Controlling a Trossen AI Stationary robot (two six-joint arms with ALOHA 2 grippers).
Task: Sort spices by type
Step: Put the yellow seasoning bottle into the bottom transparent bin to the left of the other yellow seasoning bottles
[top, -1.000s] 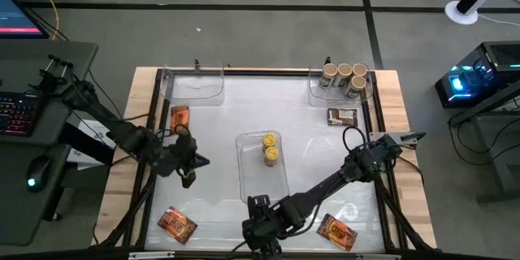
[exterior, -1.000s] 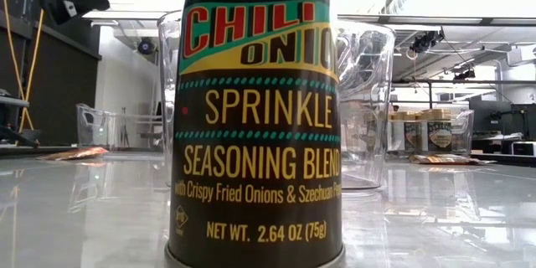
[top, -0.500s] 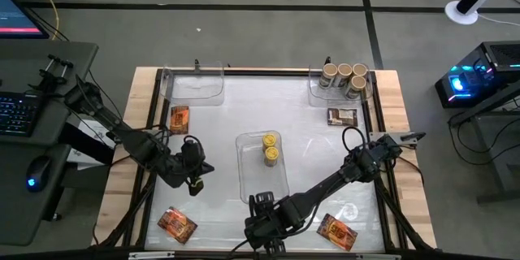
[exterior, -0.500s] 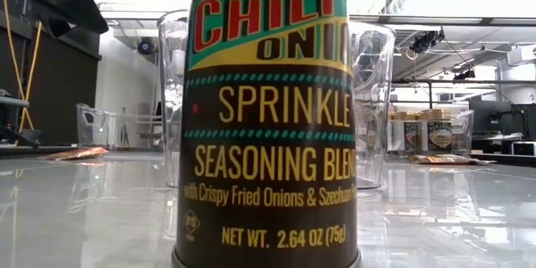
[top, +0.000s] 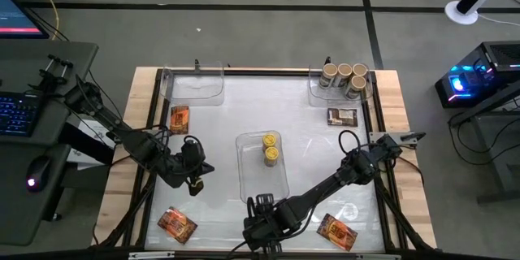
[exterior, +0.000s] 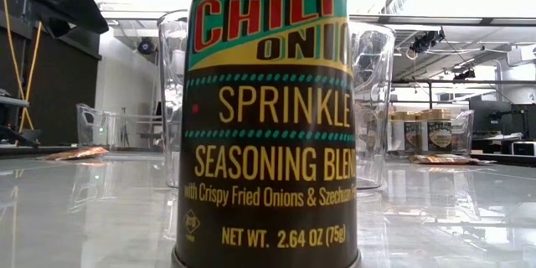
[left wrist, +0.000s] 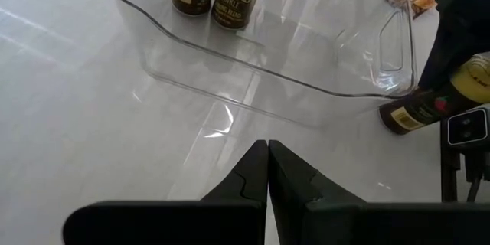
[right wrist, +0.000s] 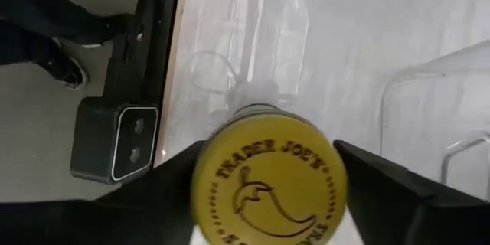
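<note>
A dark spice jar with a yellow lid point(right wrist: 268, 176) stands upright on its base at the table's near edge, filling the low view point(exterior: 268, 134). My right gripper point(top: 262, 218) comes down over it, a finger on each side of the lid. Left of the centre tray, my left gripper point(left wrist: 267, 149) hovers shut and holds nothing point(top: 195, 183). Two more yellow-lidded jars point(top: 269, 148) stand in the centre tray. Several beige-lidded jars point(top: 344, 77) stand in the far right tray. Orange-red packets lie at the left point(top: 179, 119), near left point(top: 177, 223) and near right point(top: 336, 231). My right gripper has the jar between its two fingers point(right wrist: 164, 184), which lie against opposite sides just below the lid's rim point(right wrist: 200, 170). The fingers come from above, pointing steeply down. The jar stays upright with its base point(exterior: 264, 255) on the table.
A clear tray point(top: 262, 183) lies at the table's middle, just beyond the jar. An empty clear tray point(top: 195, 85) stands at the far left. A dark packet point(top: 342, 117) lies at the right. The low camera point(right wrist: 115, 149) sits just beyond the near edge.
My left gripper has moved a little toward the near edge and down, staying shut, then held still. The jar at the near edge has shifted slightly toward the table's right and stayed upright.
</note>
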